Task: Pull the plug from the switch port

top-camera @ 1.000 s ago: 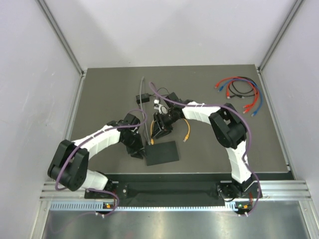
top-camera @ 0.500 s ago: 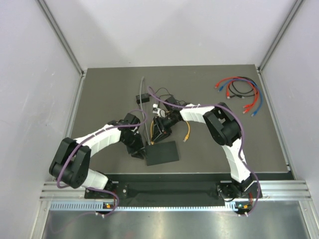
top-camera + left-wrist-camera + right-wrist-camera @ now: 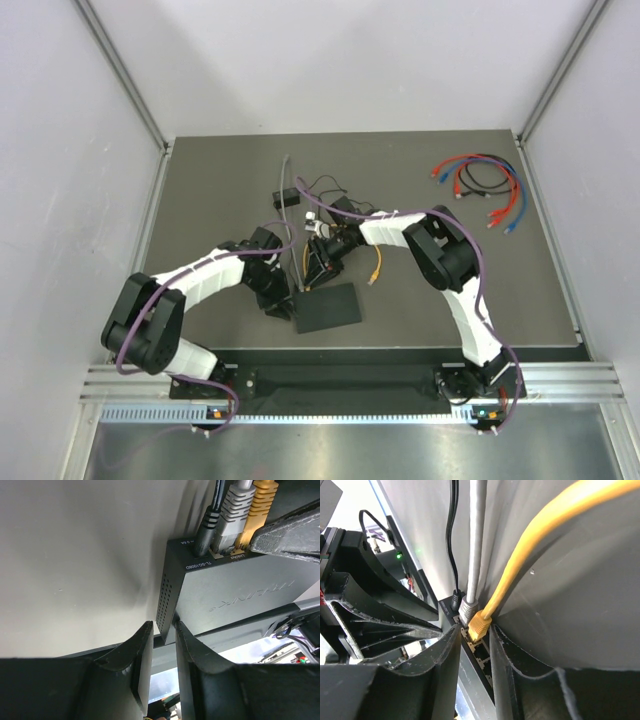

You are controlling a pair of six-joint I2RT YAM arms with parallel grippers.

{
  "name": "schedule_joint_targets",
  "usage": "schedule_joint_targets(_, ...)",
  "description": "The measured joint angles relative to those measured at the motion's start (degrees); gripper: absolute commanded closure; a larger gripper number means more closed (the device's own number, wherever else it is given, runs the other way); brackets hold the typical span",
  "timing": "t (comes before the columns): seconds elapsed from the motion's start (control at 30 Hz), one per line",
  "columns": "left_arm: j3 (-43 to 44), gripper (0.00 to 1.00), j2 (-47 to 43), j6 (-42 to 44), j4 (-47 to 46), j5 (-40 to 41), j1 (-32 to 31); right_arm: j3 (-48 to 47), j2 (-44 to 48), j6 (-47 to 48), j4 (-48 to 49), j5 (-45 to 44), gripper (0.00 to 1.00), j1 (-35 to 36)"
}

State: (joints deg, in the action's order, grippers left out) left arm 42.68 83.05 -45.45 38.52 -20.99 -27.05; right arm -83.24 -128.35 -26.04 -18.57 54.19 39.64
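Right pincer (image 3: 474, 633) straddles yellow plug (image 3: 480, 622), jaws partly open.
Close squarely on the plug, then pull straight out while left pincer (image 3: 164, 628) clamps the switch (image 3: 240, 595).

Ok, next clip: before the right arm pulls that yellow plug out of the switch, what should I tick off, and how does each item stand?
1. Switch braced: the left end effector clamps its corner. Ok.
2. Right end effector aligned: its fingers flank the yellow plug. Ok.
3. Firm grip on that plug: contact is unclear. Cannot tell.
4. Latch tab pressed: hidden. Cannot tell.
5. Grey plug clear of the fingers: it sits tight against the yellow one, beside one finger, so it may snag. Not ok.
6. Yellow cable free to follow: it arcs away unsnagged. Ok.
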Motion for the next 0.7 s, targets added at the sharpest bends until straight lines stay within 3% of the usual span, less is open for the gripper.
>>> schedule_joint_targets(0.53,1.25,0.7,1.62,1.25,0.72,-0.55,0.0,2.8,-0.07,1.51,4.31,4.02,0.69,-0.13)
schedule_joint_targets(0.7,1.53,0.7,1.88,1.88,0.96,-0.63,0.0,3.15,-0.07,1.51,5.16,4.26,0.74,-0.33)
